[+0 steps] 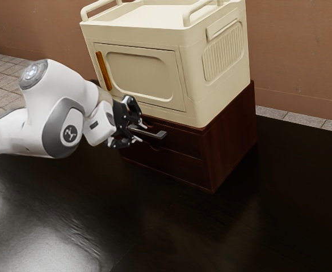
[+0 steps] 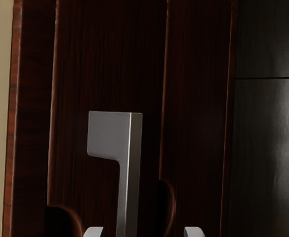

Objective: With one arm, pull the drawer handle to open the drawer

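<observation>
1. Presumably, the grey metal handle with squared end point(image 2: 108, 133) will be stiff and strong, not fragile, but its smooth face may slip a little under the pads.
2. The dark red-brown wooden drawer point(image 1: 185, 147) behind the handle should slide with moderate weight; how heavy it is inside, I cannot know.
3. For taking hold, the long straight bar of the handle is the better place, with one finger on each side, and then a straight pull away from the wood.
4. The handle is mounted on the front of this upper drawer, below the cream boxy cabinet point(image 1: 148, 73), and it lies between the spread fingers point(image 2: 194, 232) of the black two-finger gripper point(image 1: 140, 131).
5. So the gripper is open around the handle, and I judge that it does not pinch it.
6. Near the handle the exterior view is dark, so the drawer seems closed, though a very small gap could hide there.
7. Next, closing evenly on the handle would be needed before pulling.
</observation>
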Controlling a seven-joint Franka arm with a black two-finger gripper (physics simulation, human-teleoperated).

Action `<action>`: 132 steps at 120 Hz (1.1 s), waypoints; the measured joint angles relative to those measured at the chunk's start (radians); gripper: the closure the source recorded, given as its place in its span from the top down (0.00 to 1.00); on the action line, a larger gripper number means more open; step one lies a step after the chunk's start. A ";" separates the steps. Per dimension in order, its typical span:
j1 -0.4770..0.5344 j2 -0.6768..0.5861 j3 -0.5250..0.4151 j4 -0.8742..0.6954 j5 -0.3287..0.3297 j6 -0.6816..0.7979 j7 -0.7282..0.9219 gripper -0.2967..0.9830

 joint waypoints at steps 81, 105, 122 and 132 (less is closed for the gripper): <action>-0.003 0.059 0.007 0.043 -0.024 0.002 -0.003 0.33; 0.000 0.061 0.007 0.043 -0.025 0.002 -0.004 0.29; 0.001 0.057 0.006 0.038 -0.025 0.003 -0.004 0.26; 0.002 0.052 0.006 0.031 -0.025 0.003 -0.004 0.24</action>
